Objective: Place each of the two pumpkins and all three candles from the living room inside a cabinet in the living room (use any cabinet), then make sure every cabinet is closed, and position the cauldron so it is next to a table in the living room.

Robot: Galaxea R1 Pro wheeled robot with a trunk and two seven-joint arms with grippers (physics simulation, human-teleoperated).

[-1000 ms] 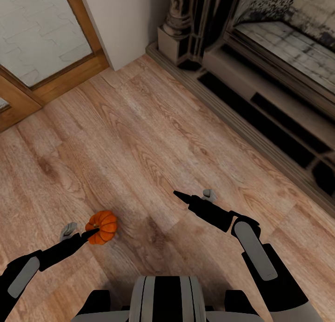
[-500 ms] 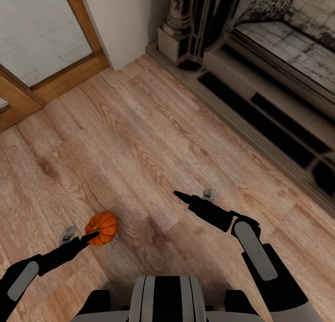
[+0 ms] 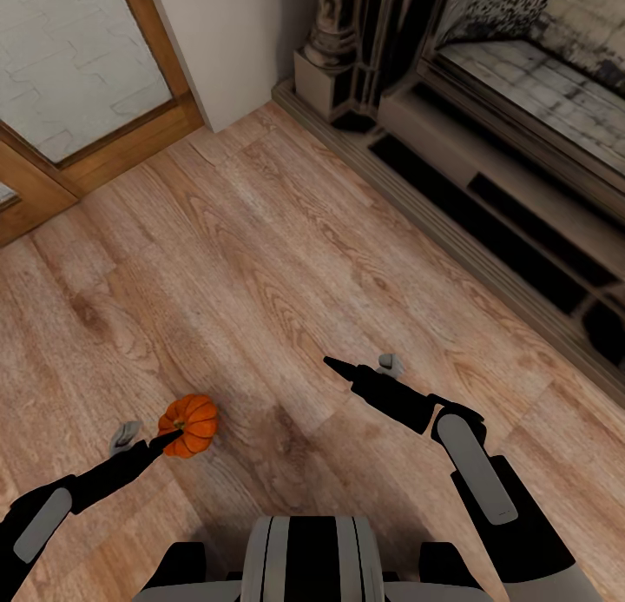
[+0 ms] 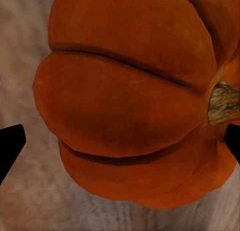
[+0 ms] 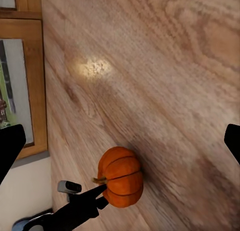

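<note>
- A pumpkin [image 3: 189, 425] is sitting on the wood floor [image 3: 286, 263], out in the open, well apart from the fireplace hearth [image 3: 486, 228].
- The left gripper [image 3: 165, 439] is reaching low, jaws spread either side of the pumpkin, seemingly lining up to grab.
- The right gripper [image 3: 347, 372] is hovering with nothing in it, jaws spread, probably just waiting aside.

- The black left arm with a grey forearm panel [image 3: 39, 522] reaches forward from the lower left, low over the floor.
- The black two-fingered left gripper [image 3: 149, 437] stands spread wide, one dark fingertip [image 3: 170, 435] at the stem side of the small orange ribbed pumpkin [image 3: 191, 423].
- The black right arm with a grey panel [image 3: 473, 467] stretches forward and toward the middle.
- The black right gripper [image 3: 365, 366] has its fingers parted, holding nothing, well apart from the pumpkin.
</note>
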